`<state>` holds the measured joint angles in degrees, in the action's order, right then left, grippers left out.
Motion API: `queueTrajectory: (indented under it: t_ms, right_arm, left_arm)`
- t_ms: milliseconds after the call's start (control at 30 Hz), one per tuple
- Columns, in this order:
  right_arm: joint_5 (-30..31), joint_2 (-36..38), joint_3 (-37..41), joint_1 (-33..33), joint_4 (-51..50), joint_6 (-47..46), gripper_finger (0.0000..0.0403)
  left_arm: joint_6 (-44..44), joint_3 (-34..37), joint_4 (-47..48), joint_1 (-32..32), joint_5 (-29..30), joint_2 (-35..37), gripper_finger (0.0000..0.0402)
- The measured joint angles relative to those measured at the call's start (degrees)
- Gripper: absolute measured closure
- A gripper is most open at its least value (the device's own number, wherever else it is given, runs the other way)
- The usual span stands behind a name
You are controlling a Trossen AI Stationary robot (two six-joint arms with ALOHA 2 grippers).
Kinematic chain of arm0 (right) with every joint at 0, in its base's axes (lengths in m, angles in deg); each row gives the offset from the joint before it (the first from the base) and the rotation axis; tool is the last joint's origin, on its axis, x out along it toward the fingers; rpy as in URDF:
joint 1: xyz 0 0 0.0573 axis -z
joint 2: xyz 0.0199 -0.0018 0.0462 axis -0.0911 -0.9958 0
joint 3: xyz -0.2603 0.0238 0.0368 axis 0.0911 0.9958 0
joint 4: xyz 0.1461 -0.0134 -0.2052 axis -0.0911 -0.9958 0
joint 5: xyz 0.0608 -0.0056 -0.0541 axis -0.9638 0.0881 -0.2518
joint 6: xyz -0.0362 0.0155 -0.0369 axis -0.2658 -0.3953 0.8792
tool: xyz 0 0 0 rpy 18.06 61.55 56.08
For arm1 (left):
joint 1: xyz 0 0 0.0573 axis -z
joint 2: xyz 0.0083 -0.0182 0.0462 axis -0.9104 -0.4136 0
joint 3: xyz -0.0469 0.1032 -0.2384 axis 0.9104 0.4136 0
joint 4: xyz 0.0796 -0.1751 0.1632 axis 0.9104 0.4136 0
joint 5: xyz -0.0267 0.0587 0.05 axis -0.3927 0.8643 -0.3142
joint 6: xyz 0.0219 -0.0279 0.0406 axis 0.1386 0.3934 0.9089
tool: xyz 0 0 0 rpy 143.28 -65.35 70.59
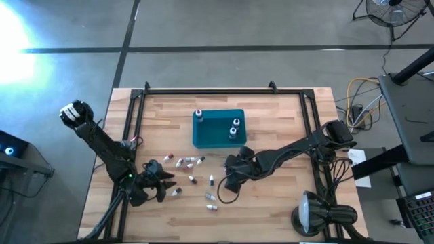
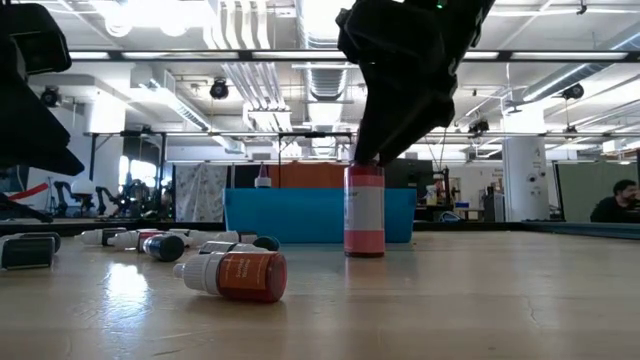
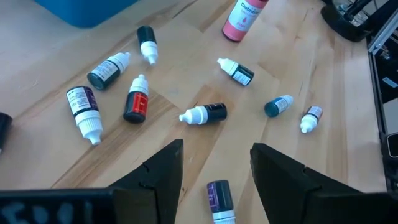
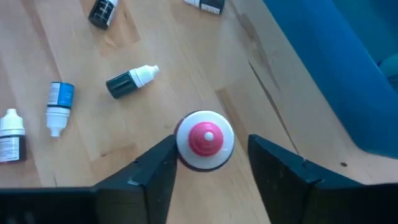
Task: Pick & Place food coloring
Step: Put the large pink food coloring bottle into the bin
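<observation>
An upright pink food coloring bottle (image 4: 204,139) (lower centre) is framed by the right gripper (image 4: 208,168), jaws part open. The left gripper (image 3: 214,163) is held open too.

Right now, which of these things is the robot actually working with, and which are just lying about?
Part of the job:
- upright pink dropper bottle, between the right gripper fingers
- small dropper bottles scattered on the wood
- teal rectangular bin, three bottles already standing inside
- left gripper, open over the scatter

Just lying about:
- grey desk lamp
- coiled cables
</observation>
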<state>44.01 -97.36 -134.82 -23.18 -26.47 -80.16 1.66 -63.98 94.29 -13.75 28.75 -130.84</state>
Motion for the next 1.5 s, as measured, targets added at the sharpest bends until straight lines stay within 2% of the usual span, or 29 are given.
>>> queueTrajectory:
  t_ms: [200, 333, 700, 833, 967, 1233, 1500]
  right_arm:
    - [-0.1, 0.0, -0.1, 0.1, 0.0, 0.0, 0.0260]
    - [-0.2, 0.0, -0.3, 0.2, 0.0, 0.0, 0.0269]
    - [-0.3, 0.2, -0.8, 0.9, 0.1, 0.2, 0.0219]
    - [-0.3, 0.2, -0.8, 0.9, 0.1, 0.1, 0.0213]
    - [-0.2, 0.2, -1.1, 0.9, 0.2, 0.2, 0.0232]
    - [-0.2, 0.2, -2.9, 1.7, 0.1, 0.1, 0.0310]
    - [1.1, 0.3, -9.1, 5.3, -2.3, 0.4, 0.0310]
  left_arm:
    - [-0.3, 0.0, 0.0, 0.0, 0.5, 0.0, 0.0239]
    - [-0.3, 0.0, 0.0, 0.0, 0.7, 0.0, 0.0239]
    - [-0.6, 0.0, 0.0, 0.0, 0.9, 0.0, 0.0239]
    - [-0.6, 0.0, 0.0, 0.0, 0.9, 0.0, 0.0239]
    - [-0.6, 0.0, 0.1, 0.0, 0.9, 0.0, 0.0239]
    - [-0.6, 0.0, 0.5, 0.0, 0.9, 0.0, 0.0239]
    - [-0.7, 0.0, 0.5, 0.0, 0.9, 0.0, 0.0239]
